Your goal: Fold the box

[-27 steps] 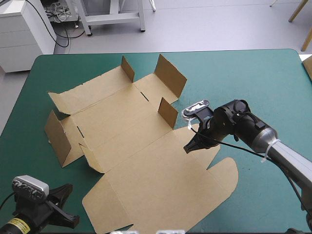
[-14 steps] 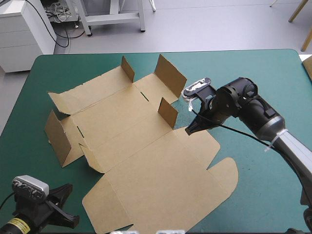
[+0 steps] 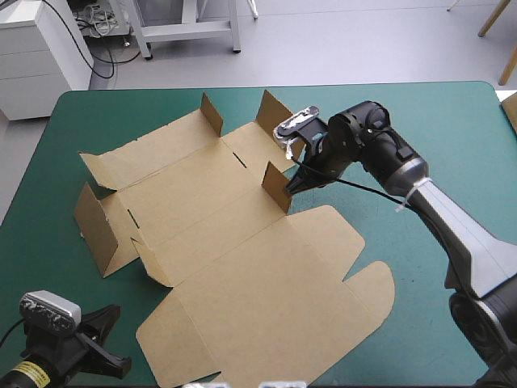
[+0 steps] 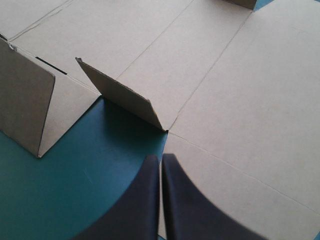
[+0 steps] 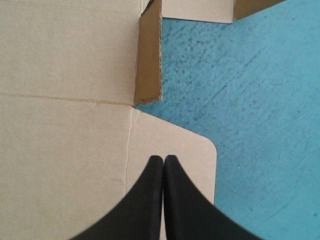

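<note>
1. My right gripper point(image 5: 163, 159) is closed, black fingers pressed tip to tip in one point, with nothing between them.
2. Under that point lies a round-cornered panel point(image 5: 187, 142) of the brown box point(image 3: 242, 267), flat on the table.
3. Straight ahead of my tips a small flap point(image 5: 149, 60) stands upright at the box's edge, with the teal-green cover point(image 5: 240, 100) open beside it.
4. The high view adds what my wrist camera can't. My point sits just beside that flap, on the side toward the table's right edge. I cannot tell whether it touches. A taller flap point(image 3: 283, 125) stands farther back, behind my wrist.
5. My left gripper point(image 4: 161, 159) is closed too, holding nothing. Its tips hang where the box's edge meets the cover.
6. That wrist view shows a leaning flap point(image 4: 117, 95) just ahead of it, and an upright wall point(image 4: 22, 105) off to one side.
7. From above, the box is spread across the middle of the table. Its big panels are flat, and flaps are raised along its far and left sides.
8. My two arms are well apart, the left low at the near left corner.
</note>
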`<state>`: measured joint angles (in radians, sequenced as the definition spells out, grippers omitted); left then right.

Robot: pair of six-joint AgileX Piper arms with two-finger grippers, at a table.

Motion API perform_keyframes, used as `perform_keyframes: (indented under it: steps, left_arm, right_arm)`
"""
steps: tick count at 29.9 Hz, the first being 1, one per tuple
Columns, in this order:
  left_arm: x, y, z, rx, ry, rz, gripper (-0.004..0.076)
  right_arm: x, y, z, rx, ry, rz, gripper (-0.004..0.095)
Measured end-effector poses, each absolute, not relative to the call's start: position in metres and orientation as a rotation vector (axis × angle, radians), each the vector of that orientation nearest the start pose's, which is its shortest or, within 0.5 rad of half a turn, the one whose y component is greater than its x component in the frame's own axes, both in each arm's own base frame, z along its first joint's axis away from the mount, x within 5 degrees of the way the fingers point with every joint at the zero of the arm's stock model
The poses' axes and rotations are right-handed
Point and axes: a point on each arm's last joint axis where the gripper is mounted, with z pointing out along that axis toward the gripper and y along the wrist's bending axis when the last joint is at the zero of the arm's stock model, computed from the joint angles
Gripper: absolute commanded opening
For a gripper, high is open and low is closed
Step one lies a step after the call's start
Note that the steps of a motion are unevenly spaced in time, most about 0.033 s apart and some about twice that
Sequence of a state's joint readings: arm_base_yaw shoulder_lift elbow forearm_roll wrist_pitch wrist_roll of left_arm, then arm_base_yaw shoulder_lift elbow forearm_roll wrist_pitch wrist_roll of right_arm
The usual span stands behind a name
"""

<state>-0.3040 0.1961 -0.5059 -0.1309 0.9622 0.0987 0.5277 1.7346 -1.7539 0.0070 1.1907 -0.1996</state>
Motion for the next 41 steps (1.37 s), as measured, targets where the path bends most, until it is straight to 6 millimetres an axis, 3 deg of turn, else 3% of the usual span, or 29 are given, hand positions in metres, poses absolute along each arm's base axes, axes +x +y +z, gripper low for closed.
perform_keyframes:
  steps: [5, 13, 15, 22, 30, 41]
  left_arm:
    - [0.026, -0.018, 0.285, 0.412, 2.101, -0.279, -0.0008]
    - [0.026, -0.018, 0.285, 0.412, 2.101, -0.279, -0.0008]
    - [0.026, -0.018, 0.285, 0.412, 2.101, -0.279, -0.0008]
    - [0.026, -0.018, 0.285, 0.412, 2.101, -0.279, -0.0008]
    - [0.026, -0.018, 0.285, 0.412, 2.101, -0.279, -0.0008]
    - [0.026, -0.018, 0.285, 0.412, 2.101, -0.279, -0.0008]
  right_arm:
    - [0.341, 0.200, 0.352, -0.996, 2.479, 0.108, 0.0026]
    - [0.354, 0.212, 0.338, -1.135, 2.440, 0.131, 0.0414]
    - [0.356, 0.213, 0.336, -1.159, 2.430, 0.125, 0.0456]
    - [0.361, 0.216, 0.333, -1.189, 2.407, 0.117, 0.0456]
    - [0.384, 0.229, 0.322, -1.183, 2.398, 0.118, 0.0456]
    - [0.404, 0.241, 0.276, -1.205, 2.486, 0.114, 0.0456]
